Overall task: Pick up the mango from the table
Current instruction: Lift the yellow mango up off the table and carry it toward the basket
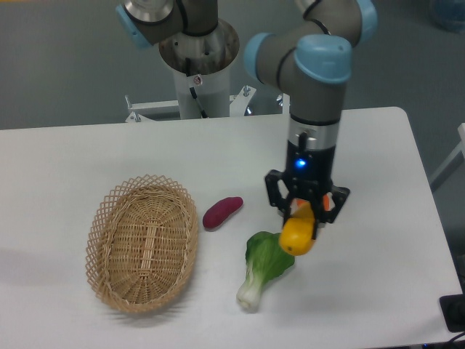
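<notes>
The mango (297, 234) is held clenched between the fingers (322, 209) of the gripper (304, 211), clear of the worktop (378, 291) and overlapping the leafy green vegetable (265, 263) in this view. A slip is judged possible, since only the fruit's upper end is gripped and its skin is smooth and glossy. Its long axis is seen hanging near vertical, slightly tilted, the lower end pointing down-left.

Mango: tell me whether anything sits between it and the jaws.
Nothing visible does. The gripper is already shut on the mango and holds it above the table, overlapping the bok choy in this view. The round orange fruit is partly visible behind the gripper.
</notes>
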You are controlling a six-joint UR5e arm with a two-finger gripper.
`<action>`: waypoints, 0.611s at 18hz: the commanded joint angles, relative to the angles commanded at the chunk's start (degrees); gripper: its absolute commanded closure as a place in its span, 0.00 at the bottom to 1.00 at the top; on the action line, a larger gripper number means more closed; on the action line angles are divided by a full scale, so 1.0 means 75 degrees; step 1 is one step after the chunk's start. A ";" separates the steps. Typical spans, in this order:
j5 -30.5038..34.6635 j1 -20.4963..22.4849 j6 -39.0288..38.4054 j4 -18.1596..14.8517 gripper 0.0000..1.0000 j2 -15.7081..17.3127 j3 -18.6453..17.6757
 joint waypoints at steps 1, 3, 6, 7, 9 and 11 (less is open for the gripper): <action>0.0000 -0.0012 -0.0152 0.0000 0.49 0.0058 -0.0011; 0.0000 -0.0105 -0.0294 0.0000 0.49 0.0117 0.0000; 0.0000 -0.0141 -0.0282 0.0000 0.49 0.0117 0.0058; -0.0012 -0.0188 -0.0294 0.0000 0.49 0.0129 0.0070; 0.0000 -0.0246 -0.0306 0.0000 0.49 0.0129 0.0036; 0.0000 -0.0247 -0.0306 0.0000 0.49 0.0129 0.0024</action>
